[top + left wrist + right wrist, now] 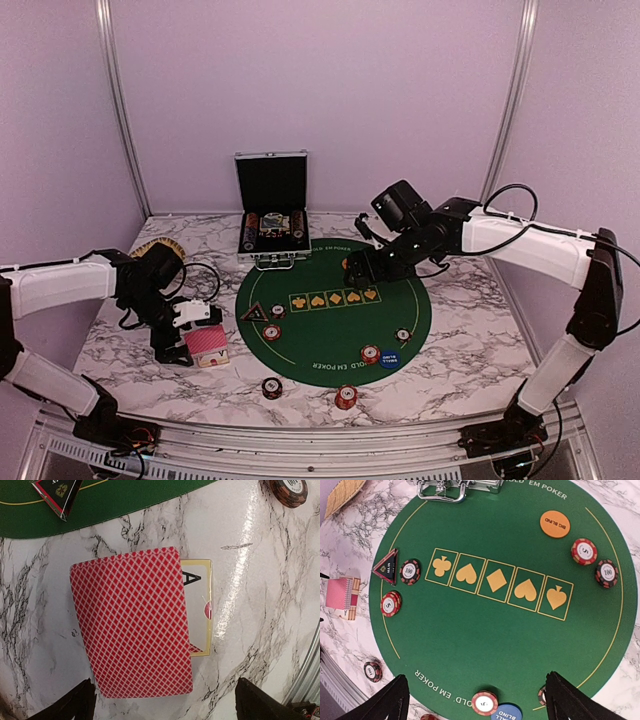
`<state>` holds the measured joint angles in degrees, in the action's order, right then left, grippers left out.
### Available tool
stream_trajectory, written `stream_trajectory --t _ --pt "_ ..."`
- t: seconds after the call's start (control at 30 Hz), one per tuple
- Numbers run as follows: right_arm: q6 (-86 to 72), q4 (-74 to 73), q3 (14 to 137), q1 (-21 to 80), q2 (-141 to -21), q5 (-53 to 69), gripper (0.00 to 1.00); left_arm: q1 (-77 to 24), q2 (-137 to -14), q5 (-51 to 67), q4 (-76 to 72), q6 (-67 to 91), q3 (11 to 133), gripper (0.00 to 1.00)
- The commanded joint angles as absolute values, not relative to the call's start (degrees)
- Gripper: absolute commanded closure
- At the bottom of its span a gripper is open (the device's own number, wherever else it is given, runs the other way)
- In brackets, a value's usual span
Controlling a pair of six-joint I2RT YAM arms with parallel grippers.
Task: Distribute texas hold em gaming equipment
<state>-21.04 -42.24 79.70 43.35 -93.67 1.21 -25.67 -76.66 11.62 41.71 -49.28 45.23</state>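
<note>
Red-backed cards point(132, 625) lie stacked beside the green mat point(495, 630); striped chips point(584, 551), orange disc point(554, 524), black triangle point(387, 567) on it.

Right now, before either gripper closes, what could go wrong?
The left gripper hovers open over the red-backed deck, whose face-up ace juts out sideways; a pinch may splay the stack or leave that card behind. A chip lies off the mat near the front rail and could get knocked off.

White arms point(520, 245), black joints point(600, 290), cables point(512, 187)
</note>
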Motion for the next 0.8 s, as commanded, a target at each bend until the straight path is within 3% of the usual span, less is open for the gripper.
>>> stream_trajectory --t 0.0,0.77 --pt "-22.2 -40.9 82.0 44.8 -94.8 2.6 0.08 -25.9 -78.5 10.9 41.1 -51.8 45.3 0.01" --pt "-23.3 -38.7 81.1 45.3 -95.3 5.6 0.1 -25.9 -83.7 10.5 37.9 -51.6 45.8 0.01"
